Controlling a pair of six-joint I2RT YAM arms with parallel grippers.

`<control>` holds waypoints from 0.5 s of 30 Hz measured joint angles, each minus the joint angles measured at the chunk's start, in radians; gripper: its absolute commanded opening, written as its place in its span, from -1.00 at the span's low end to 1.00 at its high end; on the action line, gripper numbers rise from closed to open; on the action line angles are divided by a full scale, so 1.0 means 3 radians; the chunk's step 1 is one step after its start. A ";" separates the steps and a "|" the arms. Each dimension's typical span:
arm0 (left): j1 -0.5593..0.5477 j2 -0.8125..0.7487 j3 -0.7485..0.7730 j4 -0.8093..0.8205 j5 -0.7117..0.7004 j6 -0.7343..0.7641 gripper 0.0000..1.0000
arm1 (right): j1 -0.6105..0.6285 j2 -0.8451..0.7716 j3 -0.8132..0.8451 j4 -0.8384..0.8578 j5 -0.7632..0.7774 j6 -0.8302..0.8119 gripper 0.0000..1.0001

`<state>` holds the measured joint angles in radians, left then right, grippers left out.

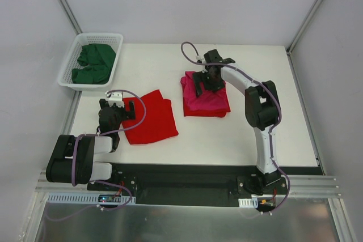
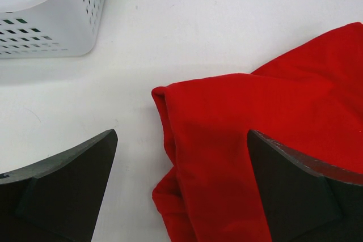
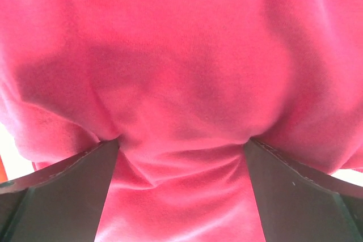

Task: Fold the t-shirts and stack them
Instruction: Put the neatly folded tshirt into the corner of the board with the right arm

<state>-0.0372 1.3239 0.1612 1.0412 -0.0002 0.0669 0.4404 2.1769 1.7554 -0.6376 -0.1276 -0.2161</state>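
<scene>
At lower left the left pincer (image 2: 181,133) gapes over the red shirt's (image 1: 152,120) edge, while mid-frame the right pincer (image 3: 181,140), fingers apart, presses the pink shirt (image 1: 211,101).

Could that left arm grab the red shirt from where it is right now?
Probably yes. The left gripper hangs open right over the edge of the red t-shirt, and nothing lies between them.

White table (image 1: 272,134), red t-shirt (image 1: 150,118) left, magenta-pink t-shirt (image 1: 207,101) centre, white basket (image 1: 85,86) far-left corner
</scene>
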 measured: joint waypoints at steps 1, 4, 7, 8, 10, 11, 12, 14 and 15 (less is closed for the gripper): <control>0.0000 0.0000 0.0000 0.0001 0.0000 0.0000 0.98 | 0.0009 0.0046 0.0076 -0.0018 -0.0001 0.0018 0.93; 0.0000 0.0000 0.0000 0.0001 0.0000 0.0000 0.98 | 0.0031 0.0126 0.0202 -0.0023 0.0003 0.0062 0.93; 0.0000 0.0000 0.0000 0.0001 0.0000 0.0000 0.99 | 0.0048 0.0155 0.0248 -0.0034 0.0013 0.0085 0.93; 0.0000 0.0000 0.0000 0.0001 0.0000 0.0000 0.98 | 0.0052 0.0167 0.0267 -0.0042 0.0019 0.0090 0.93; 0.0000 0.0000 0.0000 0.0001 0.0000 0.0000 0.98 | 0.0058 0.0201 0.0324 -0.0065 0.0032 0.0104 0.93; 0.0000 0.0000 0.0000 0.0001 0.0000 0.0000 0.99 | 0.0061 0.0215 0.0348 -0.0070 0.0034 0.0111 0.93; 0.0000 0.0000 0.0000 0.0000 0.0000 0.0000 0.99 | 0.0062 0.0229 0.0369 -0.0070 0.0036 0.0114 0.93; 0.0000 0.0000 0.0000 0.0001 0.0000 0.0000 0.98 | 0.0067 0.0254 0.0418 -0.0083 0.0038 0.0125 0.93; 0.0000 0.0000 0.0000 0.0000 0.0000 0.0000 0.99 | 0.0069 0.0272 0.0448 -0.0085 0.0038 0.0135 0.93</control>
<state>-0.0372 1.3239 0.1612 1.0412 -0.0002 0.0669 0.4610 2.2585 1.8896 -0.6632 -0.1162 -0.1757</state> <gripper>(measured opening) 0.993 0.964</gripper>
